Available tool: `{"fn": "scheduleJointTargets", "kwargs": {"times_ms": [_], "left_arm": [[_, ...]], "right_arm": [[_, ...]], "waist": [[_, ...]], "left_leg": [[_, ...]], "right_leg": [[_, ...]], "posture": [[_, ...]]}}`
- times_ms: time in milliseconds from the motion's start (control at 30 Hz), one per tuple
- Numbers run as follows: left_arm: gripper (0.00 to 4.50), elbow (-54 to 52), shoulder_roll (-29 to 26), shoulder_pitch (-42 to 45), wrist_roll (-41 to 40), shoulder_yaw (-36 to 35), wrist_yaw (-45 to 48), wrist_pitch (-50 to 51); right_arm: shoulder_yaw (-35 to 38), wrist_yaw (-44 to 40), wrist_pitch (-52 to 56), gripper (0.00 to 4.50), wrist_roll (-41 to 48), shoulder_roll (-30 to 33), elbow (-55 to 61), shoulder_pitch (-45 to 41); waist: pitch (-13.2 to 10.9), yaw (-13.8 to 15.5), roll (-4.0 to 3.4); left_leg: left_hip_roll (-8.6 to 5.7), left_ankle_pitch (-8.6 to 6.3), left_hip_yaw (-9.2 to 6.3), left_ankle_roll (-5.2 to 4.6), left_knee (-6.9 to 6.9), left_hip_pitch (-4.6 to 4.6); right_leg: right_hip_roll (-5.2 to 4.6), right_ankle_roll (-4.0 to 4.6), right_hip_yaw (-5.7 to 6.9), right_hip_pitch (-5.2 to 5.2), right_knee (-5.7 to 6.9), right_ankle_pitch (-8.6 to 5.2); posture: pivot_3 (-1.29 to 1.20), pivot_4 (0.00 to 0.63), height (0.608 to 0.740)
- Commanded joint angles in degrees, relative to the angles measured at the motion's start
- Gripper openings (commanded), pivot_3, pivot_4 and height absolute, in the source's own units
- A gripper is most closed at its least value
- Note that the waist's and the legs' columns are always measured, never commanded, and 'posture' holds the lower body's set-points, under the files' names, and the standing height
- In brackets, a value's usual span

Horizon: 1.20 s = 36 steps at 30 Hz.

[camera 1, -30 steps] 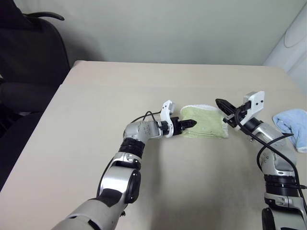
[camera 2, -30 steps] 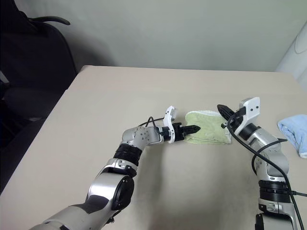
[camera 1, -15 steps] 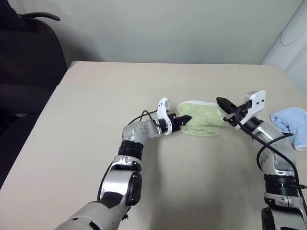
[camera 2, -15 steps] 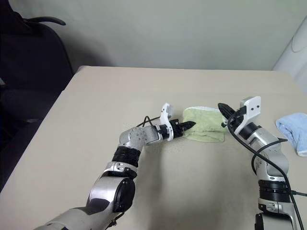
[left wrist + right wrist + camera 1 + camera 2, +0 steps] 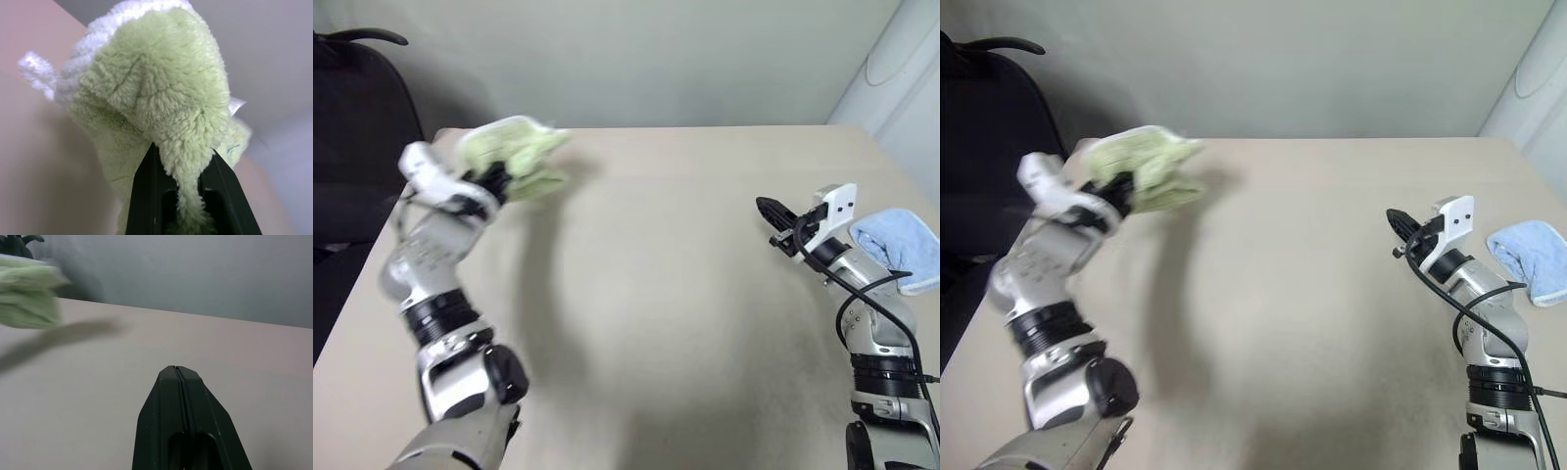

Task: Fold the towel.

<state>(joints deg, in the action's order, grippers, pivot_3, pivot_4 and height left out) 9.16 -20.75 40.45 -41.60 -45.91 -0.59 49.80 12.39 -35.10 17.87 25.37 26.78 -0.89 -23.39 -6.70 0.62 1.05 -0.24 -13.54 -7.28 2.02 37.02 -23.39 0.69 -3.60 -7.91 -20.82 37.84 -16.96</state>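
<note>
Terry cloth pinched in the left tool (image 5: 182,196) is the towel (image 5: 514,157), bunched and held clear of the tabletop (image 5: 666,294) out at its far left corner, near the dark chair (image 5: 357,108). The wrist view shows the two black fingers (image 5: 146,196) clamped on a thick roll of light green pile with white edging above. The right tool (image 5: 770,210) hovers over the right side of the tabletop with its fingers pressed together and nothing between them; the light blue cloth (image 5: 898,245) lies just beyond it. The towel looks soft, light and limp, so it will likely sag and collapse wherever it is unsupported. A pinch on a bunch gives little control of shape. Taking hold at the stitched edge or at two corners would probably let it hang flat and fold cleanly.
</note>
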Motion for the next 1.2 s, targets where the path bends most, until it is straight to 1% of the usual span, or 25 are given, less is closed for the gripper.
{"fn": "scheduleJointTargets", "kwargs": {"times_ms": [33, 100, 200, 300, 367, 400, 433, 667, 733, 767, 933, 1033, 1100, 1200], "left_arm": [[0.03, -3.91, 2.14, -8.02, -3.76, -6.4, -4.5, -0.13], [0.03, -4.63, 2.93, -11.61, -3.36, -6.79, -6.45, -0.39], [0.03, -5.88, 6.85, -16.2, -5.34, -10.02, -10.89, -2.28], [0.03, -7.54, 8.59, -19.03, -6.04, -9.28, -12.85, -3.46], [0.67, -9.38, 9.9, -20.07, -8.52, -9.04, -12.72, -4.55], [0.88, -10.11, 10.21, -20.42, -9.65, -8.8, -12.71, -4.89], [1.29, -10.67, 10.29, -20.72, -10.78, -8.54, -12.82, -4.94], [3.61, -13.25, 8.46, -23.21, -15.82, -6.7, -12.39, -5.99], [4.33, -14.71, 7.37, -24.47, -17.27, -5.71, -10.77, -6.05], [4.48, -15.6, 6.71, -25.32, -17.57, -5.21, -9.93, -6.23], [4.48, -16.79, 5.14, -30.38, -20.0, -7.93, -9.12, -9.67], [4.48, -16.81, 3.42, -34.98, -19.01, -9.38, -6.47, -13.16], [4.48, -17.2, 0.96, -37.77, -17.72, -10.32, -3.93, -15.72], [4.48, -18.71, -5.75, -39.32, -14.56, -8.82, 1.04, -18.02]], "right_arm": [[-0.58, -1.39, -1.91, 0.0, 0.01, -0.49, -1.16, -2.43], [-1.02, -1.87, -2.27, 0.0, -0.27, -0.71, -2.14, -3.18], [-1.9, -3.09, -3.02, 0.0, -0.78, -0.95, -4.89, -5.3], [-2.64, -4.0, -3.77, 0.0, -1.19, -1.18, -7.02, -6.95], [-3.07, -4.56, -4.21, 0.0, -1.45, -1.47, -8.28, -7.87], [-3.32, -4.87, -4.41, 0.0, -1.55, -1.57, -8.75, -8.24], [-3.54, -5.07, -4.6, 0.0, -1.64, -1.72, -9.15, -8.55], [-4.19, -5.16, -5.24, 0.0, -1.89, -2.93, -9.49, -8.52], [-4.26, -5.08, -5.26, 0.0, -1.92, -3.27, -9.17, -8.3], [-4.24, -5.02, -5.22, 0.0, -1.89, -3.39, -8.99, -8.26], [-3.6, -5.32, -5.37, 0.0, -1.53, -3.17, -8.74, -7.52], [-3.08, -5.72, -5.28, 0.0, -1.3, -2.61, -8.85, -7.09], [-2.39, -6.56, -5.03, 0.0, -0.89, -1.73, -9.22, -6.8], [-2.09, -8.05, -4.44, 0.0, -0.44, -0.72, -10.69, -7.4]], "waist": [[0.0, 0.22, 0.03], [-0.03, 0.47, 0.09], [-0.01, 0.59, 0.18], [-0.01, 0.07, 0.18], [-0.01, -0.14, 0.16], [-0.01, -0.25, 0.16], [-0.01, -0.31, 0.16], [-0.02, -0.42, 0.14], [-0.02, -0.46, 0.13], [-0.02, -0.51, 0.13], [-0.02, -0.63, 0.13], [-0.03, -0.72, 0.12], [-0.03, -0.77, 0.13], [-0.08, -0.61, 0.27]], "left_leg": [[-0.01, 0.0, -0.04, 0.0, 0.02, 0.01], [-0.03, 0.0, -0.09, 0.0, 0.05, 0.0], [-0.04, 0.0, -0.18, 0.0, 0.09, 0.03], [-0.06, -0.02, -0.02, -0.01, -0.03, 0.3], [-0.05, -0.02, 0.0, 0.0, -0.08, 0.35], [-0.05, -0.02, 0.03, 0.0, -0.08, 0.35], [-0.05, -0.02, 0.05, 0.0, -0.07, 0.37], [-0.03, -0.04, 0.04, 0.01, -0.1, 0.43], [-0.03, -0.04, 0.04, 0.01, -0.1, 0.43], [-0.02, -0.05, 0.04, 0.01, -0.12, 0.43], [0.01, -0.06, 0.03, 0.04, -0.14, 0.43], [0.02, -0.07, 0.03, 0.06, -0.16, 0.43], [0.03, -0.08, 0.03, 0.07, -0.17, 0.43], [0.06, -0.1, -0.05, 0.11, -0.17, 0.37]], "right_leg": [[-0.01, 0.0, 0.01, 0.06, 0.03, 0.0], [-0.03, 0.01, 0.0, 0.09, 0.0, 0.01], [-0.02, 0.07, 0.0, 0.1, -0.01, 0.04], [-0.03, 0.08, 0.01, 0.34, -0.01, 0.04], [-0.02, 0.09, 0.0, 0.34, -0.04, 0.04], [-0.03, 0.09, -0.02, 0.33, -0.04, 0.04], [-0.03, 0.09, -0.02, 0.34, -0.03, 0.04], [-0.02, 0.11, 0.0, 0.37, -0.02, 0.05], [-0.02, 0.12, 0.0, 0.37, -0.02, 0.05], [-0.02, 0.13, 0.0, 0.36, -0.02, 0.05], [0.01, 0.18, 0.0, 0.34, -0.02, 0.04], [0.01, 0.21, 0.0, 0.33, -0.02, 0.02], [0.03, 0.23, -0.01, 0.32, -0.02, 0.01], [0.06, 0.32, -0.04, 0.31, -0.02, -0.04]], "posture": [[0.0, 0.15, 0.74], [0.0, 0.15, 0.74], [0.0, 0.15, 0.74], [0.0, 0.15, 0.74], [0.0, 0.15, 0.74], [0.0, 0.15, 0.74], [0.0, 0.15, 0.74], [0.0, 0.15, 0.74], [0.0, 0.15, 0.74], [0.0, 0.15, 0.74], [0.0, 0.15, 0.74], [0.0, 0.15, 0.74], [0.0, 0.15, 0.74], [0.0, 0.15, 0.74]]}}
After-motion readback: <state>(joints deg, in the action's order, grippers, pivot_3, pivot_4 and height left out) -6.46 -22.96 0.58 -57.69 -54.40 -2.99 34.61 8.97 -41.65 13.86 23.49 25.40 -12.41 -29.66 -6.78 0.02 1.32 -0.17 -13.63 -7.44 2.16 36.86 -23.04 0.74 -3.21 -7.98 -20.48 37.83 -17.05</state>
